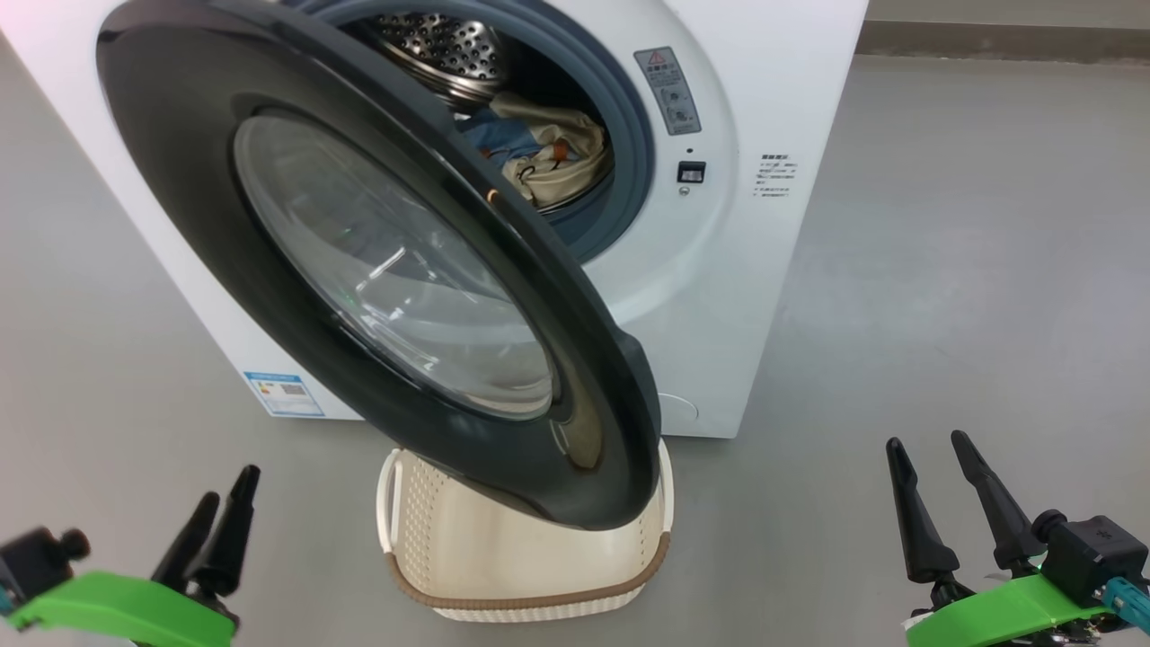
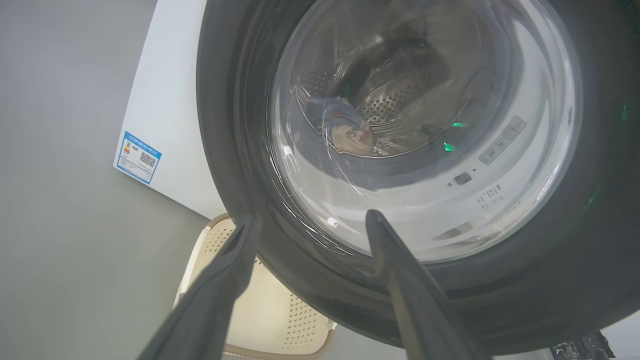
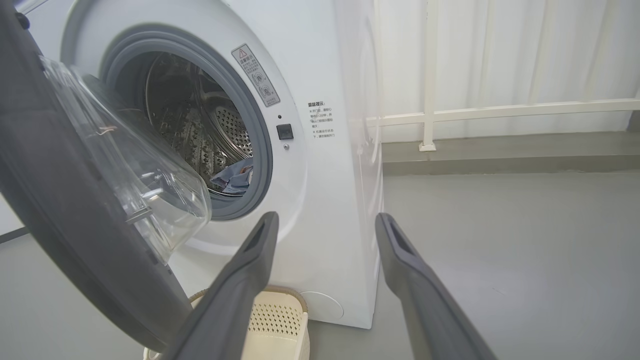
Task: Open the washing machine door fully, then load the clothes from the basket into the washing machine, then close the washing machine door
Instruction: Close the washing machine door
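Head view has the left jaws and right jaws spread wide and empty, low at either side, free for a push. Between them the basket (image 1: 530,557) sits under the half-swung door (image 1: 386,270), apparently empty, though the door hides part. Clothes (image 1: 548,153) lie in the washing machine (image 1: 773,108) drum, so only closing remains.

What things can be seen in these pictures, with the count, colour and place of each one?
washing machine: 1, white, on the floor
washing machine door: 1, black, clear glass, partly open over basket
clothes: 2, light blue and cream, in the drum
basket: 1, cream, brown rim, floor under door
label sticker: 1, blue and white, machine's front, lower left
left gripper: 1, dark, open, lower left
right gripper: 1, dark, open, lower right
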Available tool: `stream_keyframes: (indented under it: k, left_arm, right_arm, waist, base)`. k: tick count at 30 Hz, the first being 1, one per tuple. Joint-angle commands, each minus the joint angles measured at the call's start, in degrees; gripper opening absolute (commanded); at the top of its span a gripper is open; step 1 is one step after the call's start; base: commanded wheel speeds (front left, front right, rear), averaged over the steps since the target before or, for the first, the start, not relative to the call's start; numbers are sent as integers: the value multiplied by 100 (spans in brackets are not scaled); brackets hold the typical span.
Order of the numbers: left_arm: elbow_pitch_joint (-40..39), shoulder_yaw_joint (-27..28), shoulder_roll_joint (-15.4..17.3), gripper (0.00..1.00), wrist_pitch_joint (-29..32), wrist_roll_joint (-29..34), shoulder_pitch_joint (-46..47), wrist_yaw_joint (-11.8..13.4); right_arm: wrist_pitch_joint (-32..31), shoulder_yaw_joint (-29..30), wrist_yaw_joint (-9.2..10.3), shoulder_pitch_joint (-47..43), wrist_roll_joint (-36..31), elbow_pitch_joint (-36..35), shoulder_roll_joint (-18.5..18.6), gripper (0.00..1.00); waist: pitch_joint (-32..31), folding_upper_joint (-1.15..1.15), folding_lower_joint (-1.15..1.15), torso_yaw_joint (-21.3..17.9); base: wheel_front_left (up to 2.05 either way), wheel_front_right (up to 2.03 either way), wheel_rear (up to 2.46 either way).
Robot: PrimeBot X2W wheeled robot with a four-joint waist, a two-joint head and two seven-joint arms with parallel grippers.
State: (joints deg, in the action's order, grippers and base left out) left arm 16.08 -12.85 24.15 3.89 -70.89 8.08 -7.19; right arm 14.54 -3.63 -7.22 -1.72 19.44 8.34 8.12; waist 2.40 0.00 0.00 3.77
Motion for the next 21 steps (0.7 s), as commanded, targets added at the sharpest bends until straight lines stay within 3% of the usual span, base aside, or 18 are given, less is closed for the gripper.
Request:
stream_keyframes:
  k: [1,7,12,21]
  left_arm:
    - [-39,98,159,100,-302,57,116,-30]
    - [373,-570,181,100,-1572,503,174,-30]
    - [727,-757,178,100,-1869,813,259,-30]
    - [585,461,-348,100,-1888,2812,-11,-30]
  right_arm:
    - [46,-148,-26,186,-37,-118,104,100]
    - [46,-179,-26,262,-45,-96,86,100]
    - [46,-194,-26,294,-38,-74,88,100]
    - [46,-195,-26,297,-29,-63,97,100]
  waist:
    - [21,0,0,39]
    - [53,0,0,116]
    - [36,0,0,164]
    - [-2,0,0,247]
  base:
    - [0,0,0]
    - [0,0,0]
    - [0,0,0]
    - [0,0,0]
